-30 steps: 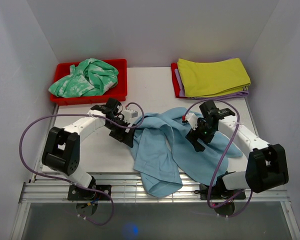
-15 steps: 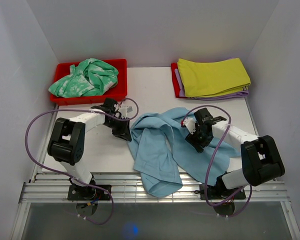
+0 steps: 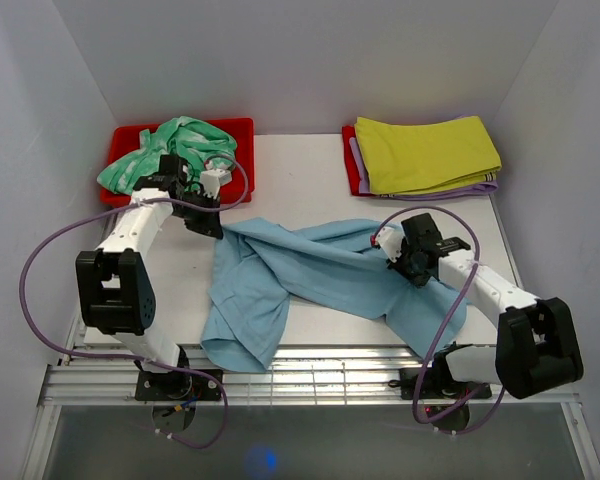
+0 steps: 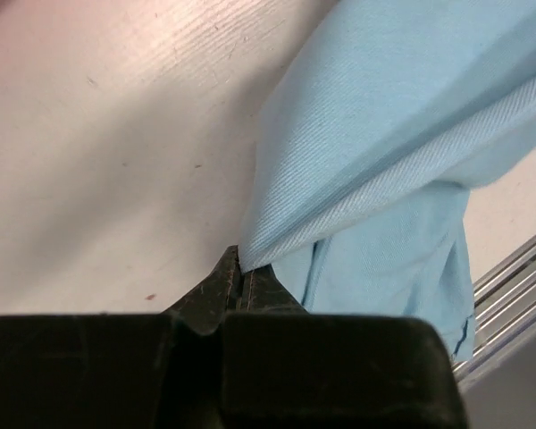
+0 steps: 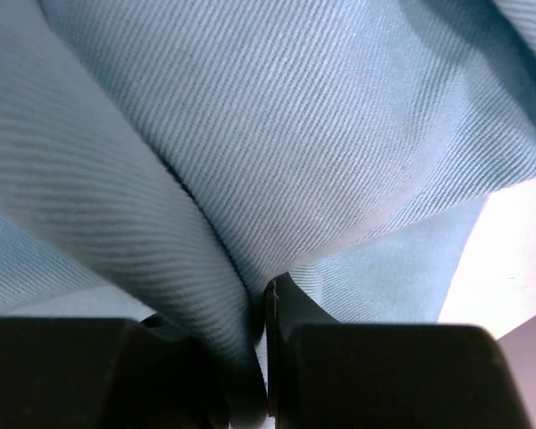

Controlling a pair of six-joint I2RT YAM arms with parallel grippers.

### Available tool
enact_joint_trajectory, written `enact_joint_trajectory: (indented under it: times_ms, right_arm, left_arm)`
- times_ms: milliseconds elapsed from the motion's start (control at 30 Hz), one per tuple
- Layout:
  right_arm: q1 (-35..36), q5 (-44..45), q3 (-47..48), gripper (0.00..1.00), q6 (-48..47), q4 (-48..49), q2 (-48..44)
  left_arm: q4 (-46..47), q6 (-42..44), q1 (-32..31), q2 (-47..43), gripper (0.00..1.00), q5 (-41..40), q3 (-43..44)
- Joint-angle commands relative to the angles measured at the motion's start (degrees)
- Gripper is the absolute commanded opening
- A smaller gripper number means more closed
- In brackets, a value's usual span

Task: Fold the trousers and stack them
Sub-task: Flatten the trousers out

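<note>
My left gripper [image 3: 212, 228]: clamped on the edge of the trousers [image 3: 320, 270], near the red bin [image 3: 242, 190]. My right gripper [image 3: 402, 264]: pinched shut on a fold. Cloth spans the table [image 3: 310, 180] between them.

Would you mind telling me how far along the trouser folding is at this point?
Done: the left gripper and right gripper are each shut on the trousers. In hand: the trousers stretch between the two, crumpled on the table. Left: every fold, then stacking.

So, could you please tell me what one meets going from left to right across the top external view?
Mint-green patterned garment in the red tray → trousers → yellow-green cloth.
</note>
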Motion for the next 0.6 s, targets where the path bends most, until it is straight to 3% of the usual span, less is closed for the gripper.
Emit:
enact_joint_trajectory:
  times_ms: [0, 133, 267, 333, 400, 433, 467, 533, 567]
  right_arm:
    - [-1.8, 4.96, -0.25, 0.08, -6.17, -6.94, -4.07]
    - [-2.94, 5.66, 1.15, 0.08, -10.66, -8.09, -4.96]
    - [-6.28, 4.61, 4.4, 0.08, -13.39, -8.18, -1.98]
    - [-8.48, 3.74, 6.51, 0.08, -14.61, -8.18, 0.22]
    - [-10.5, 3.47, 8.26, 0.09, -14.88, -8.18, 2.59]
    - [-11.03, 3.21, 8.97, 0.14, -14.8, -8.27, 3.39]
    - [-11.9, 3.03, 9.5, 0.2, -14.62, -8.35, 3.92]
    - [-12.44, 2.24, 11.25, 0.45, -14.01, -8.62, 4.97]
    - [-12.61, 2.24, 11.79, 0.67, -13.14, -8.62, 5.24]
  left_arm:
    - [-6.12, 19.33, 0.27, -0.89, 0.0, -8.14, 10.72]
    - [-6.66, 23.84, -7.28, 4.3, 0.0, -11.83, 17.6]
    - [4.03, 22.97, -13.97, 9.4, 0.0, -16.05, 20.85]
    - [6.35, 18.6, -15.29, 13.42, 0.18, -18.42, 25.13]
    - [1.36, 16.12, -14.86, 16.17, 0.34, -17.91, 29.89]
    - [0.13, 13.5, -14.07, 16.7, 0.65, -17.29, 31.31]
    - [-3.28, 12.52, -13.02, 16.44, 0.87, -12.94, 32.63]
    - [-6.29, 11.28, -8.98, 14.69, 0.89, -8.34, 31.51]
    - [-7.61, 10.67, -6.35, 11.73, 0.89, -6.93, 27.84]
